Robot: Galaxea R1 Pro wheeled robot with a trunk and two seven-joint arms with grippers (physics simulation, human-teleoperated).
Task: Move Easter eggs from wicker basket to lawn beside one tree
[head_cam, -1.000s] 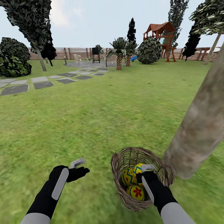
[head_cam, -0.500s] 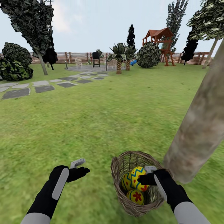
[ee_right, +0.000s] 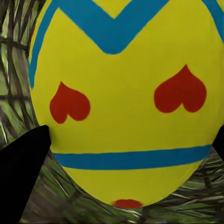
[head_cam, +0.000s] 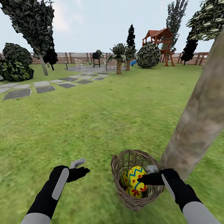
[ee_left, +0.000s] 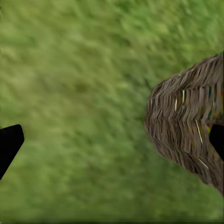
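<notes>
Your right gripper clamps the top egg inside the wicker basket beside the tree, its red hearts plain at the wrist, while your left gripper hangs spread over grass.

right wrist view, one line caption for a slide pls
Gripper fingers flank a yellow Easter egg with red hearts and blue zigzag, over the wicker basket.

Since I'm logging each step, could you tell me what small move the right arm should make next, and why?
Probably lift straight up. The right gripper is shut on the heart-painted egg, which sits raised above the two other eggs but inside the wicker basket. Clearing the rim first would let it swing to the lawn by the tree trunk alongside.
</notes>
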